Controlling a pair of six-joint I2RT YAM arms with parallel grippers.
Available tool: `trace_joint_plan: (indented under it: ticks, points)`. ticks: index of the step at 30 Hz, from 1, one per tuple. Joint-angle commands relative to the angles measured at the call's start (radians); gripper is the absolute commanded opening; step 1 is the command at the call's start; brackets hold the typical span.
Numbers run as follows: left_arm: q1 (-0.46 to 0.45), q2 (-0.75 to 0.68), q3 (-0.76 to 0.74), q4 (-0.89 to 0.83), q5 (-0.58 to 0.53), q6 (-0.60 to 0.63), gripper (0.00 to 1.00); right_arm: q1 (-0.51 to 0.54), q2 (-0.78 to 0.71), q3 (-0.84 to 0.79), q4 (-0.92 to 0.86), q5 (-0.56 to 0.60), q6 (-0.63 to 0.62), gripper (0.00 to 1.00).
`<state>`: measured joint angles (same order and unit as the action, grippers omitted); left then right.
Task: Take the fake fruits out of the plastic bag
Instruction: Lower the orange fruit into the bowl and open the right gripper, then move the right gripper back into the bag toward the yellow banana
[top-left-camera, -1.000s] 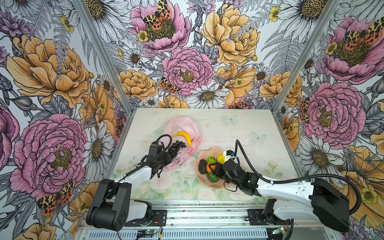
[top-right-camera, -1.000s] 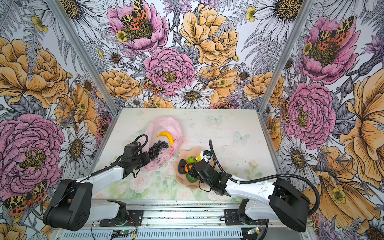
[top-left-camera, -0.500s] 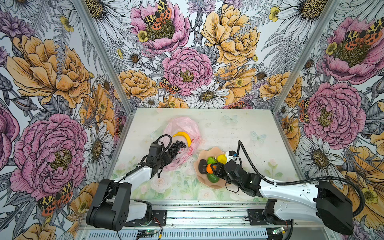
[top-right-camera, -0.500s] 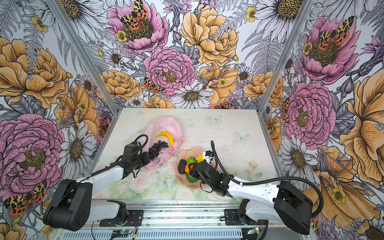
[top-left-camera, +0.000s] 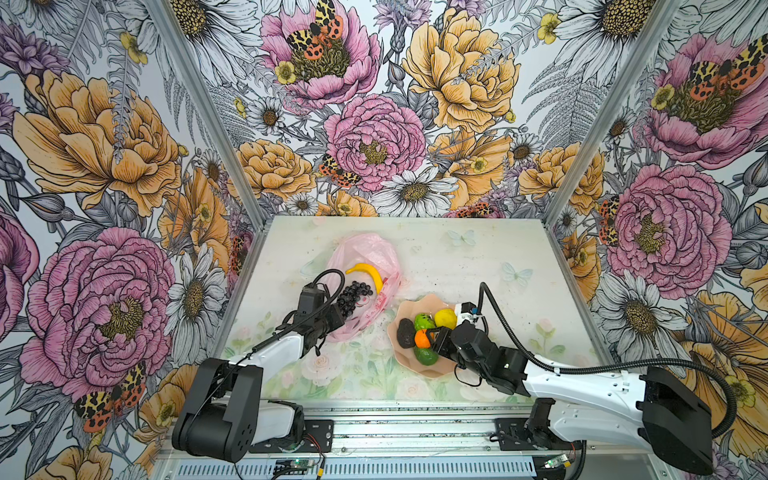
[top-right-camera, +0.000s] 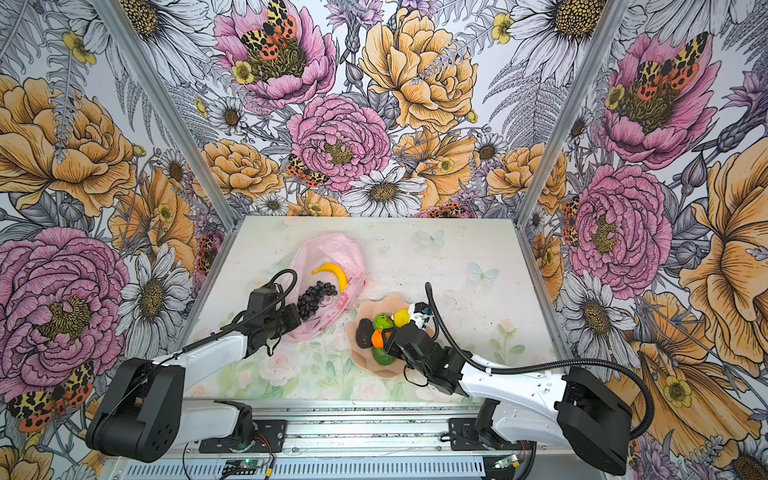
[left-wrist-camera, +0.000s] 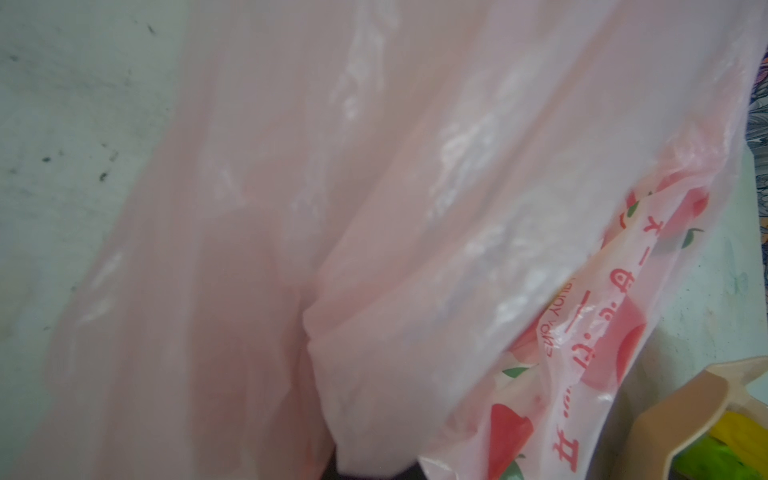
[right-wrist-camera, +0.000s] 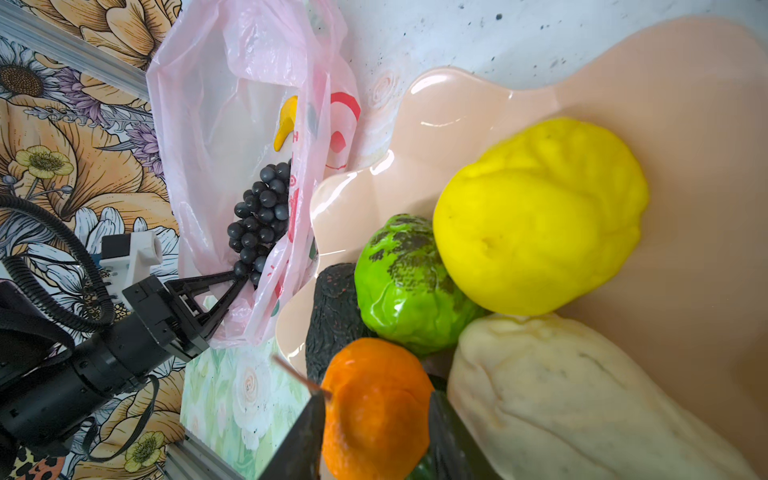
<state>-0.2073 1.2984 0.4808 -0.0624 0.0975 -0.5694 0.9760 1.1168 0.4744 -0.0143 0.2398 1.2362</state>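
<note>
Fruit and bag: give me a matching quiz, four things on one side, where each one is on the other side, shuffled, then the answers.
Things:
1. banana
2. lemon
3. orange
4. bag

Places:
A. between the fingers of the right pincer
B. pinched in the shut left pincer
C. loose in the bowl
D. inside the bag

Pairs: 1-D, 2-C, 3-A, 4-B.

Thin, crinkly, translucent pink plastic bag (right-wrist-camera: 232, 104). Glossy, smooth peach bowl (right-wrist-camera: 457, 108). Shiny green fruit (right-wrist-camera: 407, 286), matt dimpled orange (right-wrist-camera: 374, 407).
</note>
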Motion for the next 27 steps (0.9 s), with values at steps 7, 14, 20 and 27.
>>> trace_joint_plan:
  ticks: [7, 14, 20, 27]
  points:
    - [-0.010, 0.001, 0.016, 0.006, -0.018, 0.020, 0.05, 0.000, -0.082, -0.005, -0.065, 0.047, -0.055, 0.42]
    - [-0.029, -0.026, 0.015, -0.002, -0.040, 0.030, 0.04, -0.052, -0.075, 0.087, -0.090, 0.006, -0.202, 0.48]
    - [-0.034, -0.065, 0.003, -0.007, -0.062, 0.026, 0.03, -0.131, 0.057, 0.286, -0.112, -0.075, -0.419, 0.47]
    - [-0.030, -0.068, 0.003, -0.012, -0.066, 0.024, 0.02, -0.174, 0.331, 0.567, -0.139, -0.175, -0.604, 0.47]
